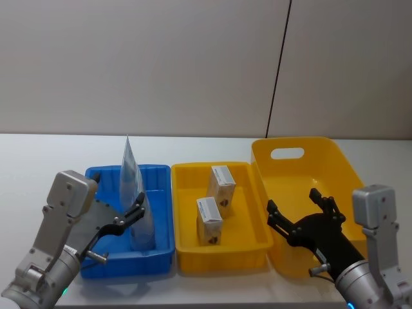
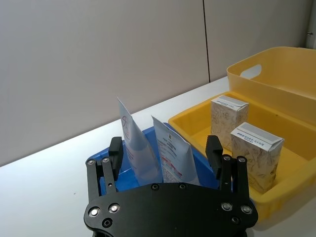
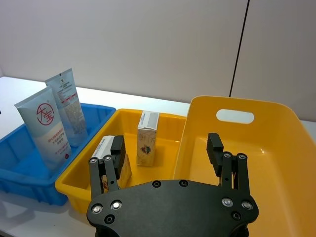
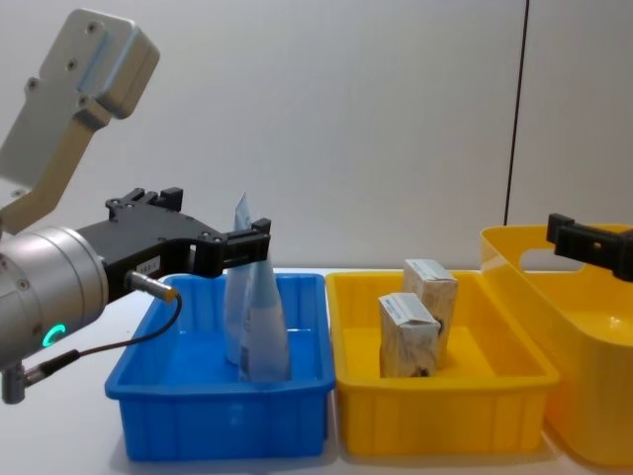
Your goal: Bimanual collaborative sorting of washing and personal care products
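Two pale squeeze tubes [image 1: 129, 174] stand upright on their caps in the blue tray [image 1: 158, 193], one [image 3: 47, 131] in front of the other [image 3: 69, 106]. Two beige cartons [image 1: 222, 185] [image 1: 209, 221] stand in the yellow tray [image 1: 248, 203]. My left gripper [image 1: 136, 209] is open at the tubes' near side, level with their upper halves, and in the left wrist view its fingers [image 2: 116, 150] frame both tubes [image 2: 173, 158]. Open too, my right gripper [image 1: 293, 203] hovers over the near left part of the tall yellow basket [image 1: 322, 167], holding nothing.
The three containers sit side by side on a white table [image 1: 38, 161], blue at left, yellow tray in the middle, handled basket at right. A grey wall stands close behind them. A finger [image 4: 584, 240] of the right gripper enters the chest view from the right.
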Controlling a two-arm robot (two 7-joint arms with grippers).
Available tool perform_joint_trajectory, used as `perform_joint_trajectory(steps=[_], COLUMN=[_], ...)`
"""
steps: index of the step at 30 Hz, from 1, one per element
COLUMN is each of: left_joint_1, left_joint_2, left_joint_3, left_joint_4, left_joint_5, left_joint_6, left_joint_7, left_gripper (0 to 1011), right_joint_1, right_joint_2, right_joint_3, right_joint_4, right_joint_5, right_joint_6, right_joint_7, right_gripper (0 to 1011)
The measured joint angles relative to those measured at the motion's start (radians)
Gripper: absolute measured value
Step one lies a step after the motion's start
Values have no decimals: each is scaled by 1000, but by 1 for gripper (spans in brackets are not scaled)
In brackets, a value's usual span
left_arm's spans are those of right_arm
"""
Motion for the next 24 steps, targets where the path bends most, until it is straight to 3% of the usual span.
perform_joint_trajectory(steps=[24], left_joint_1=[0], left_joint_2=[0], left_joint_3=[0], left_joint_4=[0], left_joint_5=[0], left_joint_6=[0], left_joint_7=[0], left_gripper=[1002], right_joint_1=[0], right_joint_2=[0], right_joint_3=[0], right_joint_4=[0], right_joint_5=[0], right_joint_6=[0], right_joint_7=[0], right_gripper=[1003])
